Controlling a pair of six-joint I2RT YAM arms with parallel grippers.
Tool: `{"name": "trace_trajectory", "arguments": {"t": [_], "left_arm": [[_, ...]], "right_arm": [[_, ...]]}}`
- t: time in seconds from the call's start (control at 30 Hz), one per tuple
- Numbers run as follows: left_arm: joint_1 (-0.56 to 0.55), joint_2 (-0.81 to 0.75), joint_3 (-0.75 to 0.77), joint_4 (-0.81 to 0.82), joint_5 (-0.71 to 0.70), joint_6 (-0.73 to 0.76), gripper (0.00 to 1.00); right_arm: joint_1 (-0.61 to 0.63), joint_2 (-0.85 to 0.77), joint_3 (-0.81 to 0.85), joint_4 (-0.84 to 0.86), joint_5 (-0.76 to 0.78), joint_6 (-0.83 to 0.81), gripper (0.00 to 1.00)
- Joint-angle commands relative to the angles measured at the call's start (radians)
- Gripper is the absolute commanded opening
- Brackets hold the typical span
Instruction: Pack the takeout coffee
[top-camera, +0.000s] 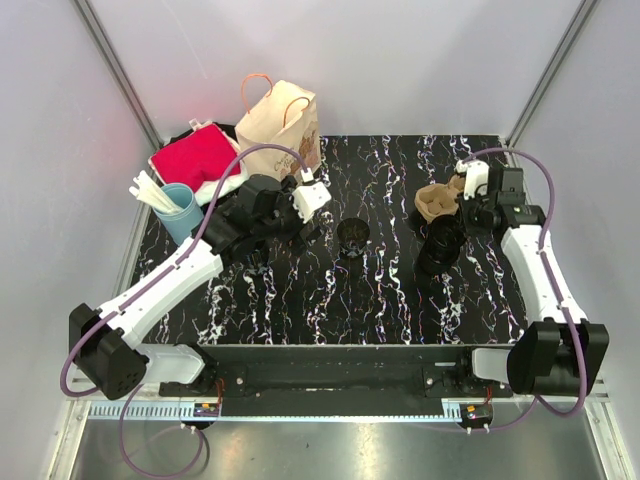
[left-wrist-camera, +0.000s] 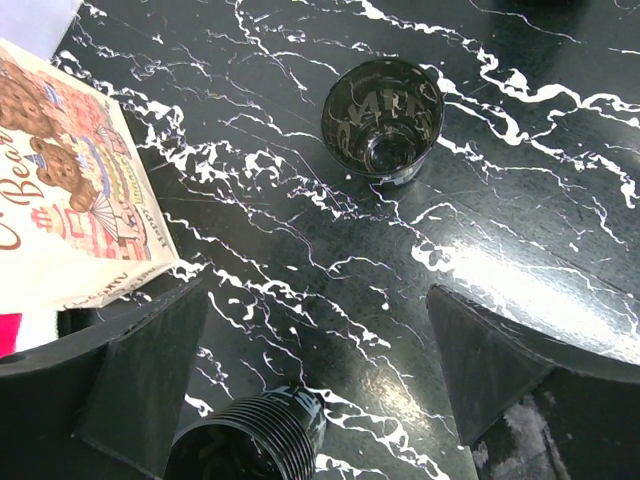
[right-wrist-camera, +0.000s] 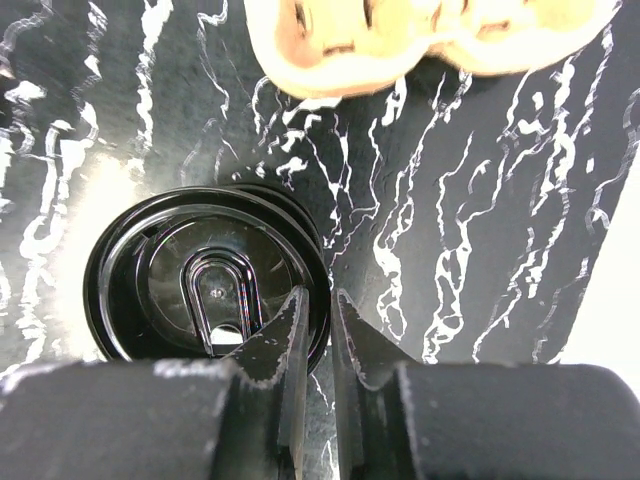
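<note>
Right fingers (right-wrist-camera: 285, 345): found narrowed onto the rim of the black lid (right-wrist-camera: 170, 260), which was set at the right of the tabletop (right-wrist-camera: 480, 220), near the pulp cup carrier (right-wrist-camera: 420, 40). The lid was judged light, thin, springy and slick, best pinched gently at the rim. Left fingers (left-wrist-camera: 150, 380): spread wide, nothing held, above the open black cup (left-wrist-camera: 382, 115), with the paper bag (left-wrist-camera: 60, 190) noted alongside

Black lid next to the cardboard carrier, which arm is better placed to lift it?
Right. The right gripper already has its fingers pinched across the rim of the black lid. The left gripper hangs open on the far side of the table, nearer the open cup.
</note>
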Motion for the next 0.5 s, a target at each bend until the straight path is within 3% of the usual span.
{"name": "trace_trajectory", "arguments": {"t": [0.0, 0.1, 0.23, 0.47], "left_arm": [[-0.018, -0.050, -0.020, 0.080, 0.018, 0.056, 0.99], [-0.101, -0.056, -0.018, 0.082, -0.058, 0.156, 0.99], [-0.262, -0.015, -0.018, 0.094, -0.345, 0.318, 0.99], [-0.423, 0.045, -0.024, 0.217, -0.534, 0.480, 0.99]], "right_arm": [[-0.002, -0.026, 0.150, -0.110, -0.067, 0.001, 0.17], [-0.001, -0.009, 0.217, -0.175, -0.152, 0.021, 0.16], [0.008, 0.022, 0.274, -0.216, -0.244, 0.058, 0.14], [0.145, 0.085, 0.302, -0.234, -0.273, 0.066, 0.14]]}}
